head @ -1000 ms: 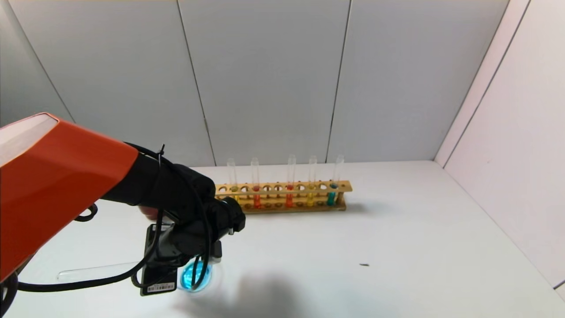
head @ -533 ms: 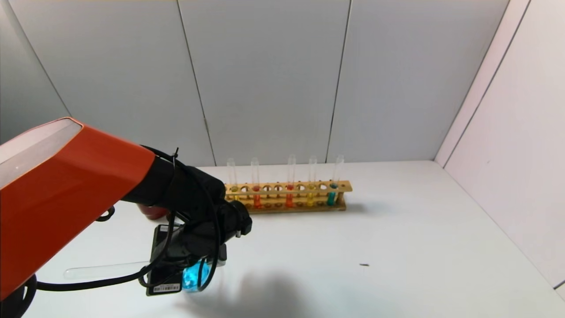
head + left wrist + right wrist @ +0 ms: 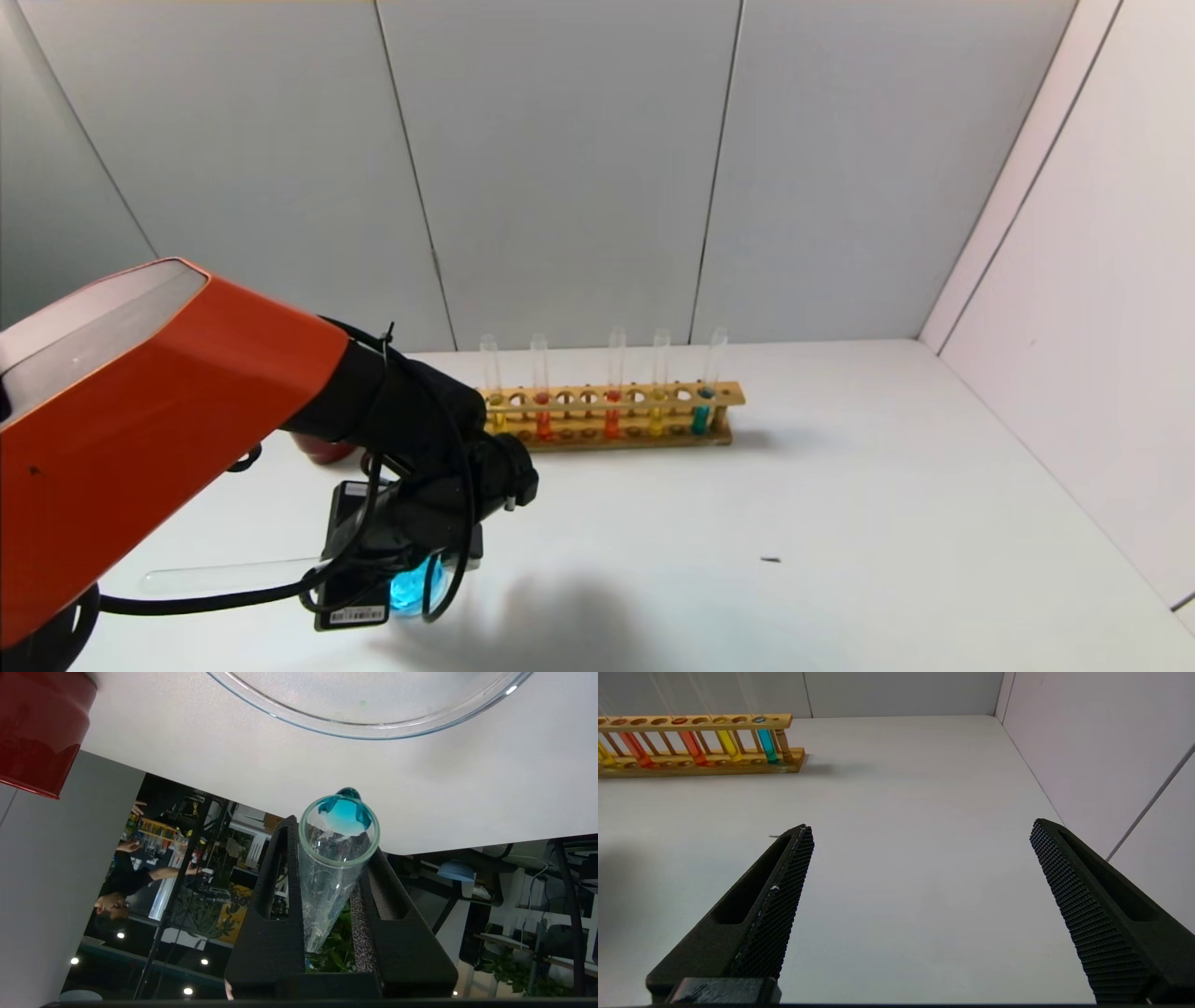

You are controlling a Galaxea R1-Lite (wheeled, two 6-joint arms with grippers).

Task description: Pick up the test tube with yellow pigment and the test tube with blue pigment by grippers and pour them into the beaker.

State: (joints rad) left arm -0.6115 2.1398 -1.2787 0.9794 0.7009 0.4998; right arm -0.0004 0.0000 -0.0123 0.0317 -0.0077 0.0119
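My left gripper (image 3: pixel 334 835) is shut on the test tube with blue pigment (image 3: pixel 334 868), which lies nearly level low over the table. Blue drops cling to the tube's lip. In the head view the tube's clear body (image 3: pixel 219 574) sticks out to the left of the left gripper (image 3: pixel 401 546), which covers part of the beaker (image 3: pixel 415 588) with blue liquid in it. The beaker's clear rim (image 3: pixel 299 714) also shows in the left wrist view. Test tubes with yellow pigment (image 3: pixel 658 415) (image 3: pixel 493 411) stand in the wooden rack (image 3: pixel 597 411). My right gripper (image 3: pixel 920 826) is open and empty.
The rack also holds orange-red tubes (image 3: pixel 611 415) and a second blue tube (image 3: pixel 702 411). A dark red cup (image 3: pixel 322 450) stands behind the left arm and also shows in the left wrist view (image 3: pixel 37 732). A small dark speck (image 3: pixel 770 560) lies on the white table (image 3: pixel 887 523).
My left arm has shifted a little to the right with the tube. The gripper now covers more of the blue beaker. The rack has not moved.
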